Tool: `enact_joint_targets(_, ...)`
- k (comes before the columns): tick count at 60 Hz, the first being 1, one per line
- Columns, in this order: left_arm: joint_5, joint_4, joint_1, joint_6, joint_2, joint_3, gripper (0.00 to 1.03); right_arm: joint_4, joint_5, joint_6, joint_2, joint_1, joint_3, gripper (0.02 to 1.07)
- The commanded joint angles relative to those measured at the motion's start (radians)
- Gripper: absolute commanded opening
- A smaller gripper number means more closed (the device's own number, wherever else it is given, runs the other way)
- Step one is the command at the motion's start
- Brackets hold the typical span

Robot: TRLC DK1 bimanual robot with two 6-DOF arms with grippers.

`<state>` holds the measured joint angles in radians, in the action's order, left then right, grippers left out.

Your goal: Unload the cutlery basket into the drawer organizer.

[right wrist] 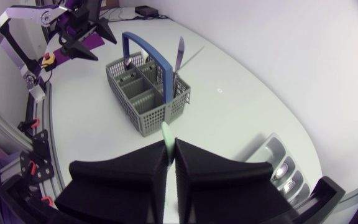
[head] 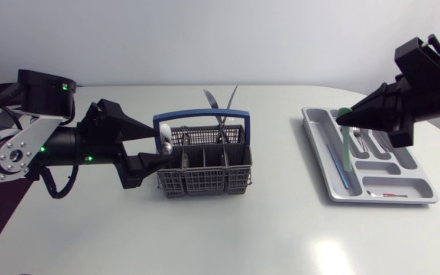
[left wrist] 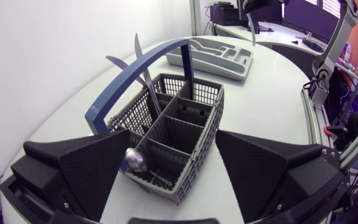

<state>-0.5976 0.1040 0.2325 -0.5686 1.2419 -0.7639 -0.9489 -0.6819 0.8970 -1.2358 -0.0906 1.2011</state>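
While clamped shut on green utensil (head: 343, 145), hovering right gripper (right wrist: 171, 149) over drawer organizer (head: 388, 198), 3 o'clock from cutlery basket (head: 205, 182), likely for drop
Holding left gripper (head: 160, 143) fingers (left wrist: 86, 168) wide apart at basket's 9 o'clock end, straddling spoon (left wrist: 135, 160) for next pick; knives (head: 220, 114) upright at 12 o'clock
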Motion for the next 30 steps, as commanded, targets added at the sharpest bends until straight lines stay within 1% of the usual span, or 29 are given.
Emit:
enact_joint_targets(1, 0.013, 0.01, 0.016, -0.005, -0.01, -0.025, 0.95, -0.094, -0.008, 0.215, -0.068, -0.083, 0.041, 0.09)
enact_joint_targets(8, 0.022, 0.01, 0.022, -0.005, -0.002, -0.028, 0.95, -0.171, 0.012, 0.373, -0.131, -0.178, 0.061, 0.09)
enact_joint_targets(18, 0.038, 0.016, 0.034, -0.005, -0.004, -0.031, 0.95, -0.177, 0.051, 0.514, -0.226, -0.284, 0.08, 0.08)
enact_joint_targets(30, 0.068, 0.02, 0.06, -0.005, -0.006, -0.032, 0.95, -0.186, 0.11, 0.665, -0.344, -0.363, 0.115, 0.08)
